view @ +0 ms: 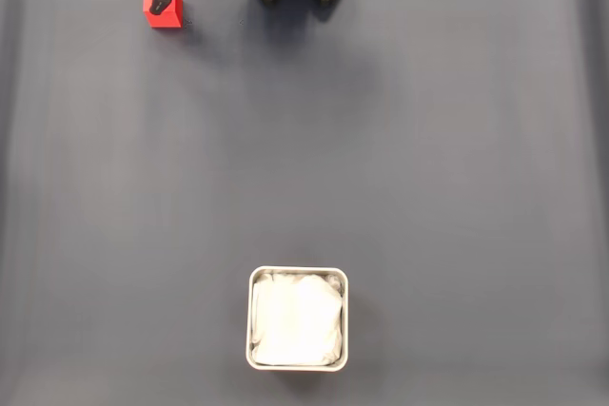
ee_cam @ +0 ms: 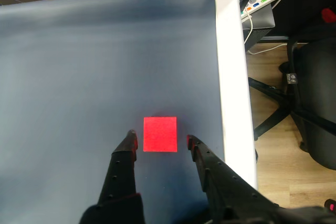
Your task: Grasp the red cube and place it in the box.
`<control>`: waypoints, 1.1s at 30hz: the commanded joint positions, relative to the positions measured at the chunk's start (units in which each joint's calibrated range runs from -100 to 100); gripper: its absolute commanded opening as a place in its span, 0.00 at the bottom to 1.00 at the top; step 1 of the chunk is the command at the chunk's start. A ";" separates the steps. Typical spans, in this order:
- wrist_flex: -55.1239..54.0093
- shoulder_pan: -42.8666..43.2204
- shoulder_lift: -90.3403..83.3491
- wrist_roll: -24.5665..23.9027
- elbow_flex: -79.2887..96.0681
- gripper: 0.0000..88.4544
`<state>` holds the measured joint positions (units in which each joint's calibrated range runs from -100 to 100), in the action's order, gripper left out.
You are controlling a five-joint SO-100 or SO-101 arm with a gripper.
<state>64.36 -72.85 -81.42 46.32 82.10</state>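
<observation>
Hovering right over the red cube (ee_cam: 160,134), the gripper (ee_cam: 161,142) has its jaws spread apart, one finger on each side of it (not pinching it in the wrist view). The cube sits on the dark mat (view: 400,159) near the white table edge (ee_cam: 233,77). The box (view: 298,319) sits well apart at the opposite end in the fixed view.

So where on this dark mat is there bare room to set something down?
Nearly everywhere in the fixed view: the wide dark grey mat between the small bright red cube at the top edge and the grey-rimmed, white-lined square box near the bottom is bare. It is crowded only at the top, where the open black hand straddles the cube.
</observation>
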 commanded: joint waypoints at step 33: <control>-5.83 0.41 -1.86 1.17 7.14 0.28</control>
<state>59.67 -72.85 -82.98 47.20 89.33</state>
